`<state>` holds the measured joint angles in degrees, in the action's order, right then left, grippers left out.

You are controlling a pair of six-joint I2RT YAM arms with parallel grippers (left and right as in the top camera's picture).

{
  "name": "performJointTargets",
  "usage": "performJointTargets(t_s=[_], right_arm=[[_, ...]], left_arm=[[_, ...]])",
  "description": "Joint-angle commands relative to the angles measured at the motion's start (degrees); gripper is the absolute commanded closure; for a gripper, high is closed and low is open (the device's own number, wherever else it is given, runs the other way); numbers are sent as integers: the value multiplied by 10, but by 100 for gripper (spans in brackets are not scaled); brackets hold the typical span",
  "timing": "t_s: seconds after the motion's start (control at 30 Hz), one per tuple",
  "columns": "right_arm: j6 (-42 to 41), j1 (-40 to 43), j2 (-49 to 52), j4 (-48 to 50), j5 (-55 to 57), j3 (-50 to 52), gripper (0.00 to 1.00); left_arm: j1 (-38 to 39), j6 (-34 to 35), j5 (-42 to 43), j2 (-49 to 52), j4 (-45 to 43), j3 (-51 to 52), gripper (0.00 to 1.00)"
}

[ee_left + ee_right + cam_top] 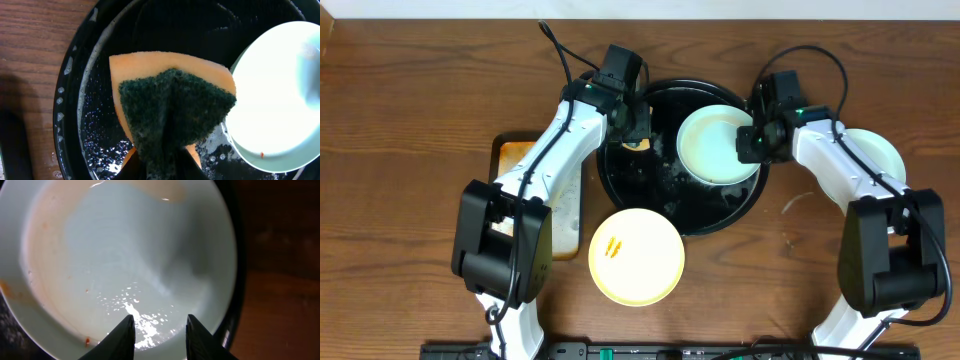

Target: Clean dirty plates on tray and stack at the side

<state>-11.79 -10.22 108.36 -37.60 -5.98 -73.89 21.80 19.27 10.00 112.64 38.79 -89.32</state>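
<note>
**Overhead.** The round black tray (632, 190) sits at the centre of the wooden table (410, 90). One blue-green plate (715, 148) lies inside the tray, toward its upper right. The yellow plate (636, 258) rests on the table at lower centre, with orange smears (612, 246) on its left half. Its top edge meets the tray's lower rim. A second blue-green plate (880, 148) lies off the tray at right, partly under the right arm. A rectangular metal tray (512, 155) shows at left beneath the left arm. The left gripper (638, 138) is over the tray's upper left, with an orange sponge (638, 146) at its tip. The right gripper (752, 142) is at the right rim of the plate in the tray.

**Left wrist.** The sponge (170, 100) fills mid-frame with its dark green scouring face up. It is bunched toward the bottom edge, where the fingers are clamped on it. Below it lies the tray floor, glossy and beaded with water (95, 135). The blue-green plate (280, 100) fills the right side, close beside the sponge.

**Right wrist.** The blue-green plate (125, 255) fills nearly the whole frame. It is wet and glinting, with small orange specks (86, 341) near its lower left rim. The two dark fingertips (125, 340) rise from the bottom edge and stand apart. Only the plate's inner surface shows between them. The tray's dark rim (239, 255) curves down the right.
</note>
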Motion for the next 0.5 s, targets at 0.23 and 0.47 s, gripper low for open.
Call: performJointTargets(t_s=[0.23,0.47], right_arm=[[-122,54,0,-68,-15,-4,69],[-122,61,0,-70,-37,-3,69]], left_arm=[[-3,-2,0,-4,2,-10,85],[-3,-2,0,-4,2,-10,85]])
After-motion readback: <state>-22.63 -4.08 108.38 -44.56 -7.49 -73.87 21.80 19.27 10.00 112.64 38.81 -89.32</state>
